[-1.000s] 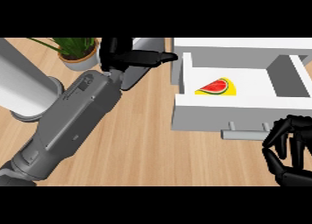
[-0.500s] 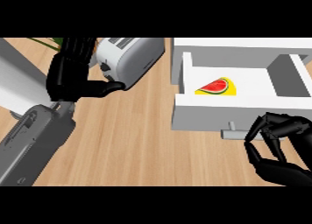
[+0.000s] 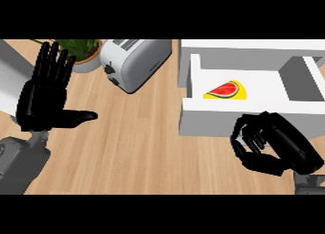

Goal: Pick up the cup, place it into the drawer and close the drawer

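Before open drawer (image 3: 253, 68): my right robot hand (image 3: 276, 146) curled, contents hidden; left robot hand (image 3: 47, 91) flat open, moving left. Cup in drawer; next, push the drawer shut.

left hand (image 3: 47, 100): swinging away from toaster (image 3: 133, 61) to the left edge, fingers now straight up.
right hand (image 3: 276, 145): creeping up against drawer (image 3: 253, 121) front, curled.

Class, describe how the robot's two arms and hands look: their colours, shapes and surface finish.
Both hands are glossy black with long jointed fingers and a thumb: the left hand shows a broad flat palm, the right hand looks rounded and bulky. Each sits on a smooth grey forearm, the left forearm thick and cylindrical. No cables, markings or sleeves are visible.
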Motion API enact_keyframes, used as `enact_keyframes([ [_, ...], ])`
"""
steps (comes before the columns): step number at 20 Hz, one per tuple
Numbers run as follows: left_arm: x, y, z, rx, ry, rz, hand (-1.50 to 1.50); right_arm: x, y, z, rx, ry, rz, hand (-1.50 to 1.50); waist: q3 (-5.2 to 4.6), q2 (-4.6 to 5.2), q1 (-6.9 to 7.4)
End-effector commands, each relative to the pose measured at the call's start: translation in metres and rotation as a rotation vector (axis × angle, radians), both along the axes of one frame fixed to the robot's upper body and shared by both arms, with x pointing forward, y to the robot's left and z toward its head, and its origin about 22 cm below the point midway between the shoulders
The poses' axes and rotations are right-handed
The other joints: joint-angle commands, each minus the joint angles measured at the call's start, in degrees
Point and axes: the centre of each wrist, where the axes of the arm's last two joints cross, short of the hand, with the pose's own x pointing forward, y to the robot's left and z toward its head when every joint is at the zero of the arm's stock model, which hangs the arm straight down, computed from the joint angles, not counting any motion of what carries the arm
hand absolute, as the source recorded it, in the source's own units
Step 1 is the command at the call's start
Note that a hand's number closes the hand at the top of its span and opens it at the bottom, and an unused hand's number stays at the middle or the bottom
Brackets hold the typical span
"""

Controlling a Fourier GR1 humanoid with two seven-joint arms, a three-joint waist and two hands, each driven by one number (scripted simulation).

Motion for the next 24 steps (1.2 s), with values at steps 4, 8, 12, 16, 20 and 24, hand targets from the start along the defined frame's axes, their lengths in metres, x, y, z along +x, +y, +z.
enact_keyframes([
  [4,-0.034,0.041,-0.026,0.003,0.001,0.010,-1.50,0.023,0.019,-0.062,-0.120,-0.015,0.001,-1.50,0.03,0.07,-0.70],
  [8,-0.027,0.046,-0.016,-0.012,0.003,0.005,-1.50,0.044,0.045,-0.071,-0.197,0.027,-0.008,-1.50,0.02,0.05,-1.05],
  [12,-0.039,0.074,-0.031,0.006,0.017,0.015,-1.50,0.060,0.033,-0.104,-0.270,0.075,-0.011,-1.50,0.03,0.17,-0.77],
  [16,-0.047,0.068,-0.016,-0.022,0.005,0.036,-1.50,0.092,0.023,-0.097,-0.233,0.088,-0.018,-1.50,0.03,0.06,-1.03],
  [20,-0.049,0.075,-0.024,-0.011,-0.002,0.020,-1.50,0.117,0.018,-0.101,-0.194,0.086,-0.032,-1.50,0.04,0.15,-0.85],
  [24,-0.050,0.080,-0.037,-0.014,0.012,-0.015,-1.50,0.141,0.011,-0.099,-0.168,0.150,-0.025,-1.50,0.07,0.46,-0.13],
])
